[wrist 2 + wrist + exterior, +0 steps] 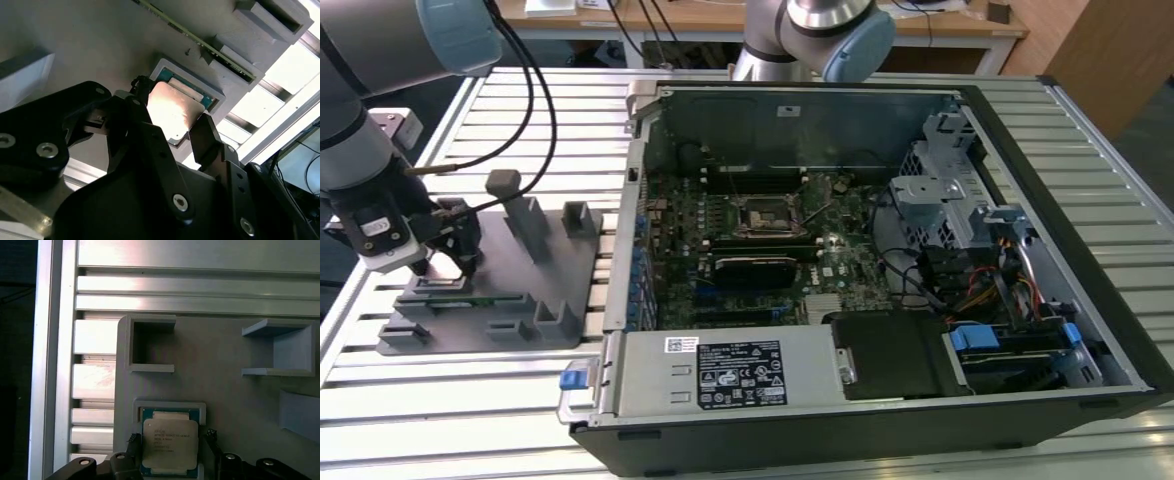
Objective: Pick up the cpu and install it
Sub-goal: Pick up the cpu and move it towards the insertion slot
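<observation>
The cpu point(170, 446) is a small square chip with a pale silver top and a green rim. It lies in a shallow square recess at a corner of the grey plastic tray point(520, 312). My gripper point(440, 268) is low over that corner at the exterior view's left. In both wrist views its black fingers point(204, 131) stand on two opposite sides of the cpu point(172, 110), close to its edges. The gripper point(172, 119) point(171, 438) is part open around the cpu. The black socket frame point(761, 213) sits in the middle of the motherboard, far from the gripper.
An open computer case point(1014, 330) lies on the slatted metal table point(494, 100), to the exterior view's right of the tray. Grey upright posts point(523, 215) rise from the tray beside the gripper. Black cables point(534, 90) hang from the arm. Drive cages and wiring fill the case's right side.
</observation>
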{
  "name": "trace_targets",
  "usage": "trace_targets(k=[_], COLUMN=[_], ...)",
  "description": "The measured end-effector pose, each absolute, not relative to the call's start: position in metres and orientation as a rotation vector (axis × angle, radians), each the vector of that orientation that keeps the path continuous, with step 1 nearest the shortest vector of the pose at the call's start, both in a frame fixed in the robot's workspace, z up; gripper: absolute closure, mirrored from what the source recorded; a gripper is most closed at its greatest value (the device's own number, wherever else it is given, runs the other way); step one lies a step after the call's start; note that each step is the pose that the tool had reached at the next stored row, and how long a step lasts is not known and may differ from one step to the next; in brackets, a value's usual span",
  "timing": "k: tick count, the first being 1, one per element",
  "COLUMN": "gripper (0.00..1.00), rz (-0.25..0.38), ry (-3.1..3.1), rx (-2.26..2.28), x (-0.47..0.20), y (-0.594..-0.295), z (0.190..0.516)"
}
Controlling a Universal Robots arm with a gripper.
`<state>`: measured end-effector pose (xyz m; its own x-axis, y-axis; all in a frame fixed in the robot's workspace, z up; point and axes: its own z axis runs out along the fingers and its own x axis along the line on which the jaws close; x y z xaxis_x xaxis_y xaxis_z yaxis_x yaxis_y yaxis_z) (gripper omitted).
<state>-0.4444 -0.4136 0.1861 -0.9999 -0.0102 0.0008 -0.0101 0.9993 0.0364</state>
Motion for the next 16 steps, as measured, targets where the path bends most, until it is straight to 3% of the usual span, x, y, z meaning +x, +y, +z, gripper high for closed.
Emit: trace_targets(k=[3,4,16], gripper=[0.42,0.47,0.47], rz=[-0.057,-0.057,-0.057], ry=[-3.140,-3.140,-3.140], rx=[0.016,0.016,0.016], x=[-0.444,-0.444,-0.444], y=[-0.414,-0.414,-0.414], z=[0.186,0.186,0.197])
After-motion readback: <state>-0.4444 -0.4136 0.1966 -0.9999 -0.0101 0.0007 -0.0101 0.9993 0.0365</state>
